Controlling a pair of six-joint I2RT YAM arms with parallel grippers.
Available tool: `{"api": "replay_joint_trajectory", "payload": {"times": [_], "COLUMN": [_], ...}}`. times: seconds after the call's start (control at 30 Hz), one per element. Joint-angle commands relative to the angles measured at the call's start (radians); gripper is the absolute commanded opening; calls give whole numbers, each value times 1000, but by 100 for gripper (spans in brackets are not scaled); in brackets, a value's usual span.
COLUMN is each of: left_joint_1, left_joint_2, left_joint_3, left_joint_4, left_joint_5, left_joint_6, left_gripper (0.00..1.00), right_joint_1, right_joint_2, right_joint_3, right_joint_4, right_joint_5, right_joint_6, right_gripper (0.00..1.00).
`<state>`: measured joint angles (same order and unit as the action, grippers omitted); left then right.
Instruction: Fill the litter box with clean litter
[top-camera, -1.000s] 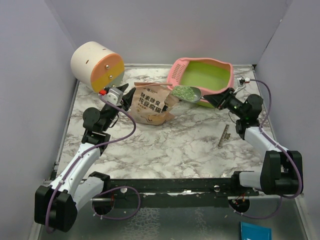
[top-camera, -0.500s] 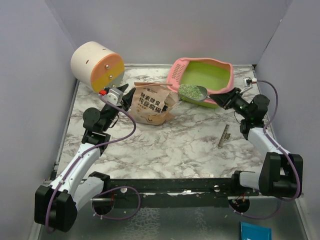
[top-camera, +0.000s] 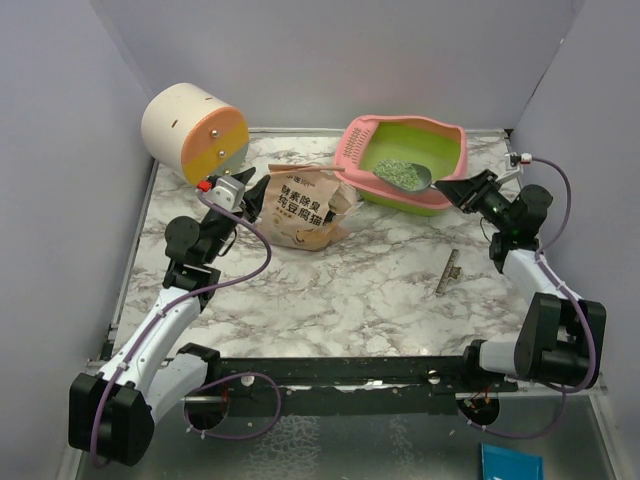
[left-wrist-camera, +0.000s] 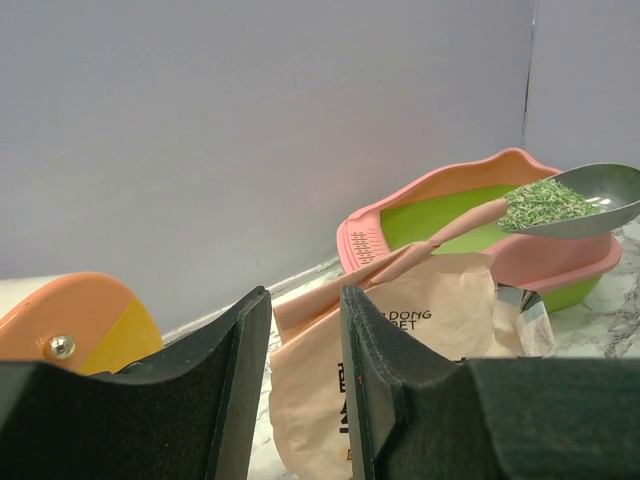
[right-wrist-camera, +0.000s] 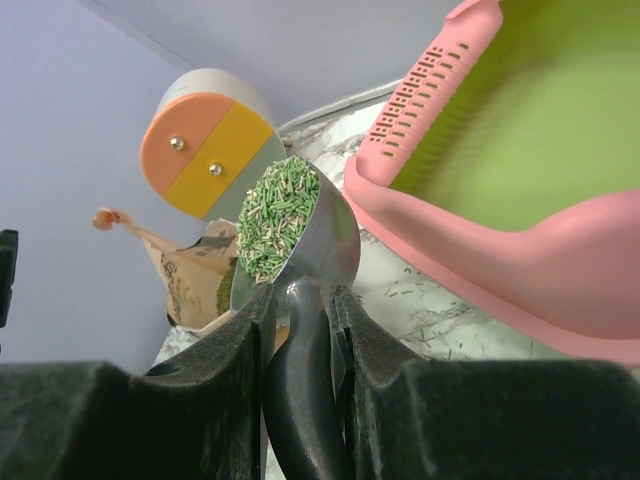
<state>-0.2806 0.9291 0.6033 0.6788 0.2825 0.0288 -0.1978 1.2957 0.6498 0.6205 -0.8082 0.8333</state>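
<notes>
metal scoop (top-camera: 422, 181) clamped in the right claw (top-camera: 460, 190) should tip slowly over the litter box (top-camera: 352, 140), dropping clean litter (top-camera: 398, 173) inside.

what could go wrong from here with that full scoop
The scoop is heaped with clean litter and looks close to the front rim of the litter box, so tipping early may drop grains onto the table. The right pincer holds just the narrow handle, so the loaded bowl might twist and spill.
</notes>
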Motion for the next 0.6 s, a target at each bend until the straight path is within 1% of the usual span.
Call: {"api": "replay_joint_trajectory", "payload": {"times": [0.0,0.1,0.27,0.57], "left_joint_1": [3,4,4,3], "left_joint_2": [-22,-22,-21,-14], "left_joint_3": [-7,-7,-7,-5], "left_joint_4": [16,15,16,16], "left_joint_5": [-19,-20,-22,-16], "left_joint_6": [3,3,3,-7], "left_gripper": [36,37,36,36], "right_joint_1": [-12,-16,-22,-41], "right_joint_2": [26,56,98,231], "right_joint_3": [88,124,219,452], "right_joint_4": [47,35,-43,-161], "right_joint_5": [-15,-10,21,63], "right_joint_6": [24,15,-22,-58], "right_gripper": [1,1,1,1]}}
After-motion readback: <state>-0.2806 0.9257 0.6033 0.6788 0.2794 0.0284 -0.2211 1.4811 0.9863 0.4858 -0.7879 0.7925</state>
